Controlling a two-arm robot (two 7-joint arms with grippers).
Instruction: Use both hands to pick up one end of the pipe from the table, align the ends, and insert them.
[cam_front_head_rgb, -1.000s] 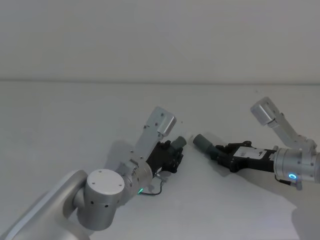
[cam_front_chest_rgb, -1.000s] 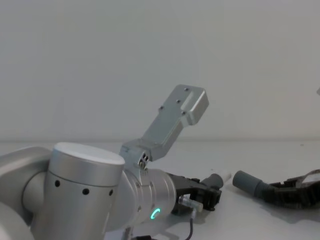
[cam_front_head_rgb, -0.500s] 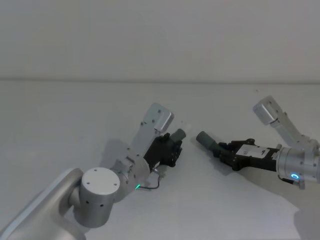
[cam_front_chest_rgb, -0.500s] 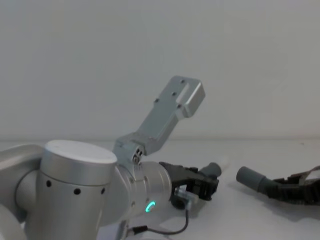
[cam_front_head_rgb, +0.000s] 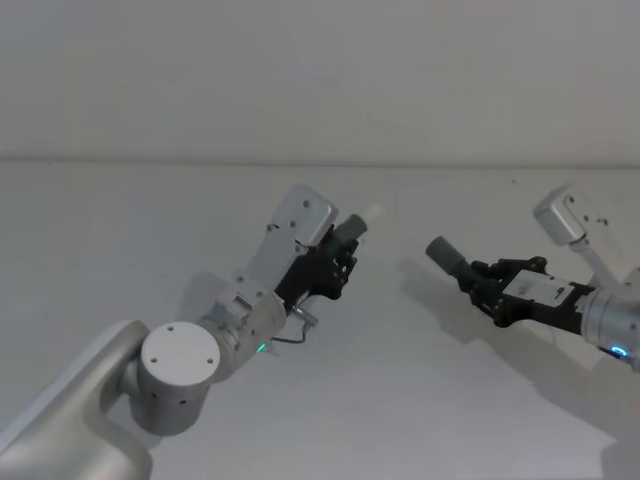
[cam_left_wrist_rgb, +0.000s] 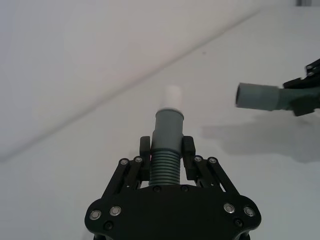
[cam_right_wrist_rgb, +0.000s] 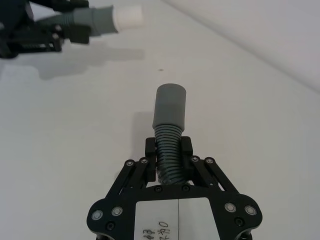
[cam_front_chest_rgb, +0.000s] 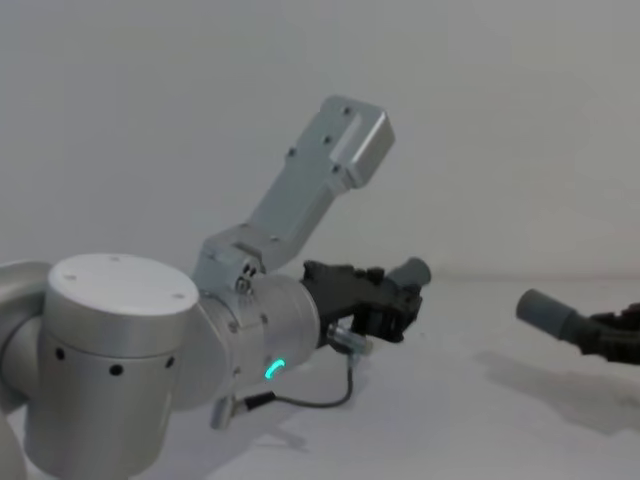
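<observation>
Here the ribbed grey pipe (cam_left_wrist_rgb: 165, 167) ends in a white-tipped cuff (cam_left_wrist_rgb: 169, 120).

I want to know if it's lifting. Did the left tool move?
Yes. The left tool, shut on the pipe, has moved up and away, closer to the table's back edge.

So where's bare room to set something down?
The white table is bare left of the black left gripper and nearer, between the arms. Crowded: between its white-tipped grey cuff and the dark grey cuff in the black right gripper.
</observation>
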